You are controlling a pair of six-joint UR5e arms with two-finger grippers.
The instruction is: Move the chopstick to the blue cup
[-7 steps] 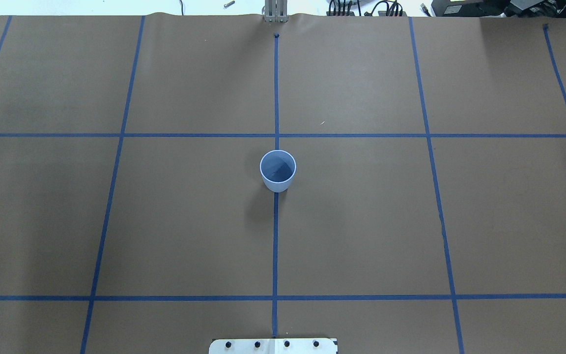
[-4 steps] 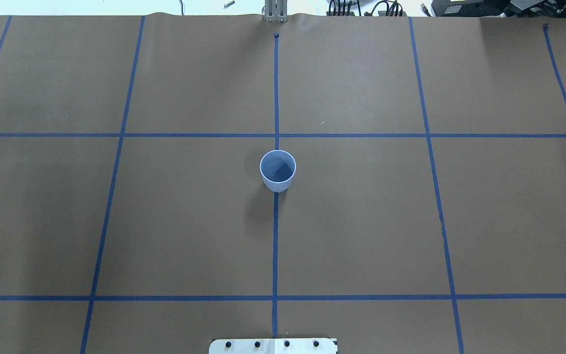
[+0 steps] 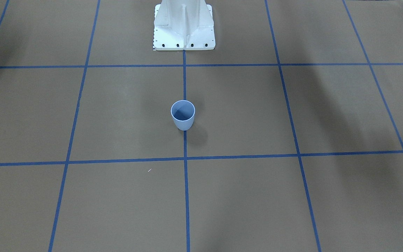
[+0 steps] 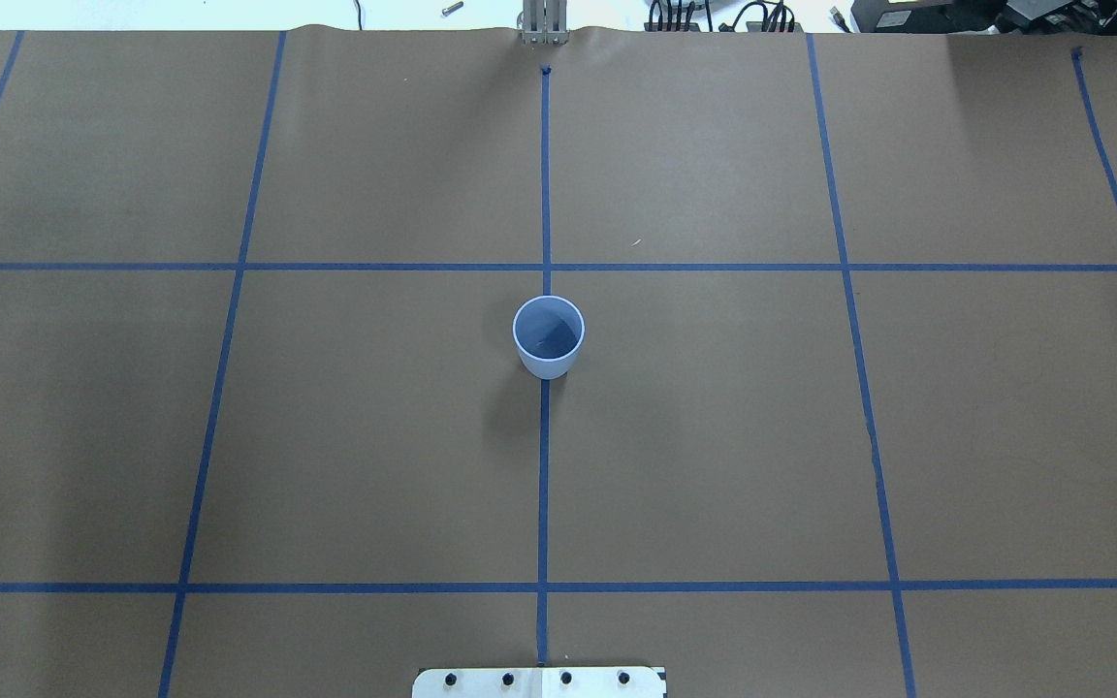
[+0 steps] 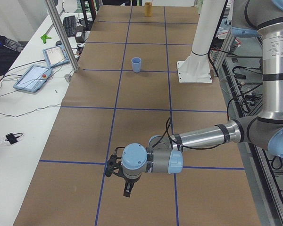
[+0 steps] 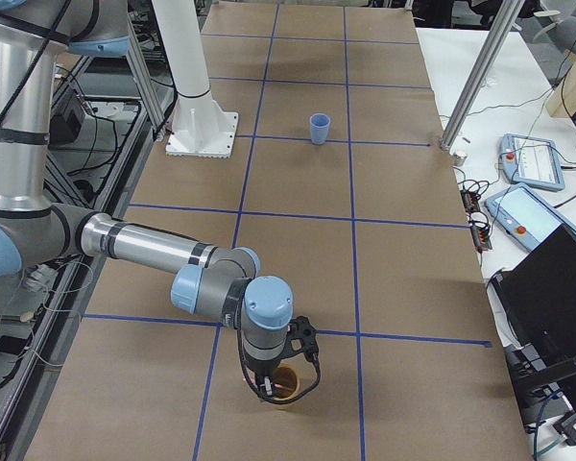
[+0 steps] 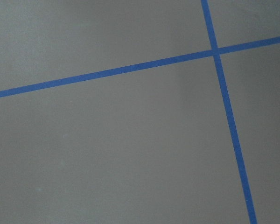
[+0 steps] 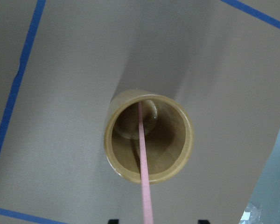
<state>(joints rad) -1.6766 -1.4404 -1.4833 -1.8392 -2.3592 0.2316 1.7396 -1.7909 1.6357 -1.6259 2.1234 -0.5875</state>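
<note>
The blue cup stands upright and empty at the table's middle on a tape line, also in the front view. A pale pink chopstick stands in a tan wooden cup at the table's right end. My right gripper hangs just above that cup; in its wrist view only its two fingertips show at the bottom edge, wide apart on either side of the stick. My left gripper hovers low over the table's left end; I cannot tell if it is open or shut.
The white robot pedestal stands behind the blue cup. Blue tape lines grid the brown table cover. Tablets and cables lie on the white side table. A metal post stands at the table's far edge.
</note>
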